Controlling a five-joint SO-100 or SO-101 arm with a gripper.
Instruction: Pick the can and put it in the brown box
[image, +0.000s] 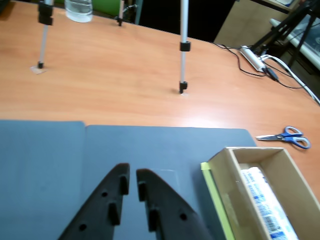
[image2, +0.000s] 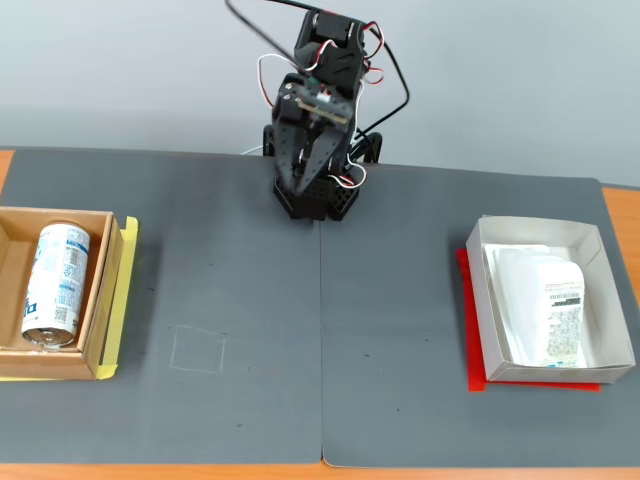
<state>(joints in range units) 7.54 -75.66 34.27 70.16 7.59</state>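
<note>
The can (image2: 54, 285) lies on its side inside the brown box (image2: 104, 300) at the left edge of the fixed view. The wrist view shows the same can (image: 264, 200) in the brown box (image: 220, 172) at lower right. My gripper (image2: 297, 183) hangs folded back near the arm's base at the top centre, far from the box. In the wrist view the black gripper (image: 132, 173) points up from the bottom edge, its jaws nearly together with only a thin gap and nothing between them.
A white box (image2: 484, 300) on a red sheet holds a white packet (image2: 545, 305) with a barcode label, at right in the fixed view. Dark grey mats (image2: 320, 330) cover the table. Scissors (image: 286, 137), tripod legs (image: 183, 50) and cables (image: 260, 62) stand on the wooden tabletop beyond.
</note>
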